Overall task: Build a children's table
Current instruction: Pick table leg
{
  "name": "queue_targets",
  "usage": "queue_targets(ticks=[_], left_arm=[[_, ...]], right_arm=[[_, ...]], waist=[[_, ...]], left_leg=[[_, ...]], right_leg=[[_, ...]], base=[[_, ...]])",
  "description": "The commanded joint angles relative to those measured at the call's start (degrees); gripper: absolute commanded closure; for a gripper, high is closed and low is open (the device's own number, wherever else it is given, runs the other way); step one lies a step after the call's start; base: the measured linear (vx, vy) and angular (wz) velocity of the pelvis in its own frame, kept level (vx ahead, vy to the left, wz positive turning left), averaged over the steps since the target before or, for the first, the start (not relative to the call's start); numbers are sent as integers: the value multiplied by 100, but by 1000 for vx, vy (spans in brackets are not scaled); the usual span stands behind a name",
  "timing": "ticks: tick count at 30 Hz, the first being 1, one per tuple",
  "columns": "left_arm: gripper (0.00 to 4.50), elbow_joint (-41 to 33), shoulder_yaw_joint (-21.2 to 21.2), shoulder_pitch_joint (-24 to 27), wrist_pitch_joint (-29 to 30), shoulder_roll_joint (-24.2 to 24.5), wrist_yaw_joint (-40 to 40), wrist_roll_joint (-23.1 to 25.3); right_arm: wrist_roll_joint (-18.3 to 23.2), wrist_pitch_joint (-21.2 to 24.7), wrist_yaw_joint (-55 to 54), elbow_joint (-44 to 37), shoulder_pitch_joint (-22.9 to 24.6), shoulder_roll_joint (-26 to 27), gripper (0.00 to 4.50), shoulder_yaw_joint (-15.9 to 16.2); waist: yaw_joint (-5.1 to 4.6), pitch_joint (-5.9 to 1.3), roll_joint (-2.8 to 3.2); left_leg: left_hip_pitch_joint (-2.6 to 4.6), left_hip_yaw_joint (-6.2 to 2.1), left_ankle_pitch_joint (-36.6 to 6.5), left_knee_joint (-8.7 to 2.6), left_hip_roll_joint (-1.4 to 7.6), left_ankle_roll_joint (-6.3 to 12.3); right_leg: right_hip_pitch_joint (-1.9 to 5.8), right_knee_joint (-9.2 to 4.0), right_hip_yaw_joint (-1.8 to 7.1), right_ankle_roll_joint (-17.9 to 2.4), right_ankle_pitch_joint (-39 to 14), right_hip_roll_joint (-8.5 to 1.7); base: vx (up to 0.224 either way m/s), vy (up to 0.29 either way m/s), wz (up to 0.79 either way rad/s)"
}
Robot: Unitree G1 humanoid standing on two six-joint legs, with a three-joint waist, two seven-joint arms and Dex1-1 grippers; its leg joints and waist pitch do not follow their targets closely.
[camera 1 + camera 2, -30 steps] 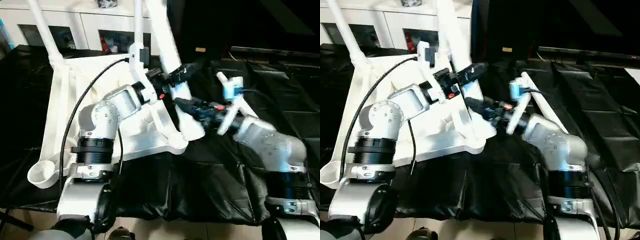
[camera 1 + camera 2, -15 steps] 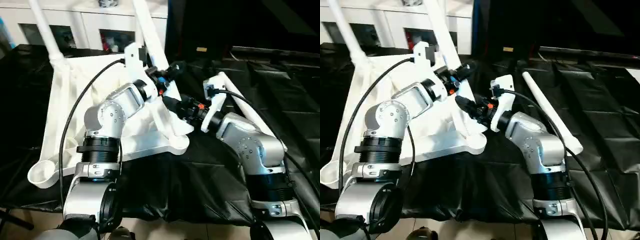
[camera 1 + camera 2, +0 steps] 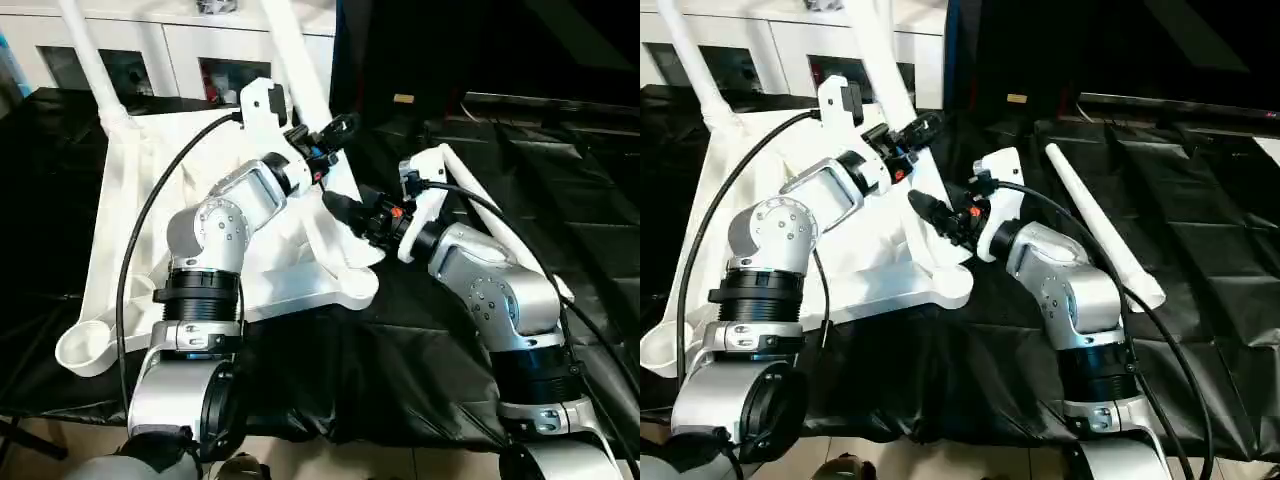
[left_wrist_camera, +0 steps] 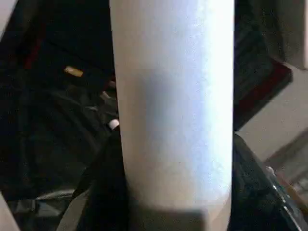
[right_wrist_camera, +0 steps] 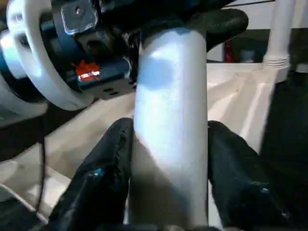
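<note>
We are holding the leg (image 3: 300, 70) with both the left gripper (image 3: 325, 138) and the right gripper (image 3: 345, 208) closed around it, and we judge screwing it straight into its corner socket (image 3: 350, 283) is best.

Both forearms (image 3: 225, 215) are rounded silver shells with black ribbed collars; a black cable (image 3: 150, 215) loops beside the left one, whose wrist bears a red mark.

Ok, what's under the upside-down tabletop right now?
The tabletop lies ribbed side up on a black cover spread over the work surface. The cover shows all around its edges; whatever lies directly beneath the tabletop is hidden by it.
</note>
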Motion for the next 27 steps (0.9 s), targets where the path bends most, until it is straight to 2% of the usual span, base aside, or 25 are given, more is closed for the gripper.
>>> queue_targets(ticks=[1,3,7,8,9,10,13,14,17,20,21,22,27], left_arm=[[257,69,-179,-74,61,63,-373,-59],[259,-1,-394,-42,154,271,-1176,-198],[260,-88,-632,-30,248,496,-1842,-284],[260,-178,-804,-19,288,658,-2335,-349],[260,-178,-804,-19,288,658,-2335,-349],[260,-446,-1089,50,356,915,-3277,-548],[261,-677,-1261,120,416,1065,-3949,-712],[261,-726,-1315,134,432,1107,-4131,-747],[261,-868,-1368,160,546,1141,-4415,-916],[262,-892,-1378,148,561,1120,-4530,-988],[262,-892,-1378,148,561,1120,-4530,-988],[262,-881,-1386,144,551,1120,-4566,-1007],[262,-884,-1396,164,559,1153,-4751,-1058]], right_arm=[[367,169,322,-57,-185,-23,168,-41],[569,375,802,44,-219,-248,149,-42],[697,578,1430,87,-198,-569,143,107],[785,712,1905,54,-159,-812,143,262],[785,712,1905,54,-159,-812,143,262],[895,865,2620,4,-96,-1172,143,522],[952,928,2972,8,-83,-1362,143,702],[972,951,3074,20,-87,-1417,143,755],[947,961,3262,29,-93,-1501,143,892],[974,999,3356,81,-149,-1482,179,934],[974,999,3356,81,-149,-1482,186,934],[1004,1015,3388,100,-171,-1478,196,938],[1086,1048,3510,45,-137,-1492,230,987]], waist=[[-25,-470,7],[-16,-475,26],[-14,-473,16],[1,-479,18],[3,-483,15],[3,-477,7],[6,-486,18],[1,-474,-1],[7,-461,7],[1,-454,3],[-6,-450,-29],[1,-452,-11],[3,-460,-10]], left_leg=[[100,-108,-983,-372,184,-1],[104,-103,-984,-364,165,14],[103,-103,-970,-360,180,-8],[118,-93,-941,-357,195,6],[101,-98,-911,-355,194,23],[95,-99,-904,-353,183,57],[88,-89,-843,-341,207,87],[70,-90,-852,-339,205,84],[85,-81,-991,-334,214,42],[99,-90,-1129,-345,209,-26],[100,-88,-1143,-348,210,-29],[107,-95,-1161,-349,211,-55],[99,-99,-1092,-350,211,-57]], right_leg=[[320,-413,284,-847,-1047,-330],[334,-411,280,-870,-1052,-328],[335,-393,283,-965,-912,-335],[327,-373,292,-1020,-830,-335],[354,-359,288,-1047,-799,-333],[365,-366,282,-1072,-814,-338],[357,-335,285,-1216,-688,-347],[367,-327,277,-1260,-707,-348],[346,-357,284,-1258,-1016,-359],[337,-408,285,-1101,-1422,-366],[333,-418,285,-1072,-1472,-361],[326,-425,284,-1013,-1591,-366],[322,-415,283,-968,-1523,-354]], base=[[0,0,0],[0,0,0],[0,0,0],[0,0,0],[0,0,0],[0,0,0],[0,0,0],[0,0,0],[0,0,0],[0,0,0],[0,0,0],[0,0,0],[0,0,0]])
